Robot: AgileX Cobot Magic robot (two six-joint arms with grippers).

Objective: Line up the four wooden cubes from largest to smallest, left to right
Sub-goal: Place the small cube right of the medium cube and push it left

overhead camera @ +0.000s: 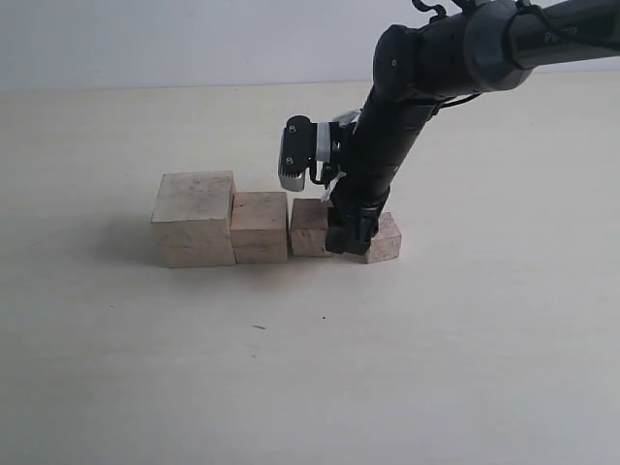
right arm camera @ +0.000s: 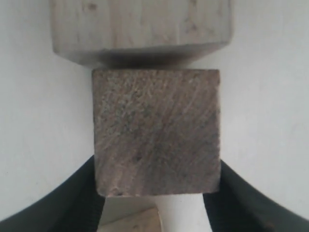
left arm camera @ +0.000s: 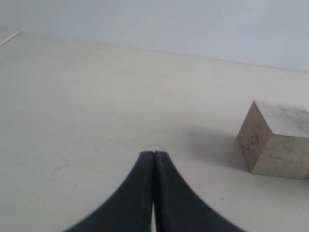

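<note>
The four wooden cubes stand in a row on the table: the largest cube (overhead camera: pixel 194 218) at the left, then the second cube (overhead camera: pixel 260 226), the third cube (overhead camera: pixel 308 228) and, turned a little askew, the smallest cube (overhead camera: pixel 386 238). My right gripper (overhead camera: pixel 347 240) reaches down between the last two. In the right wrist view its fingers (right arm camera: pixel 87 193) press both sides of the third cube (right arm camera: pixel 157 140), with the second cube (right arm camera: pixel 140 29) just beyond it. My left gripper (left arm camera: pixel 154 153) is shut on nothing, off to the side of a pale cube (left arm camera: pixel 280 140).
A pale tabletop (overhead camera: pixel 310 368) stretches around the row, with a light wall (overhead camera: pixel 194 39) behind. A corner of the smallest cube (right arm camera: pixel 130 224) shows close behind the right fingers. The black right arm (overhead camera: pixel 426 68) slants in from the upper right.
</note>
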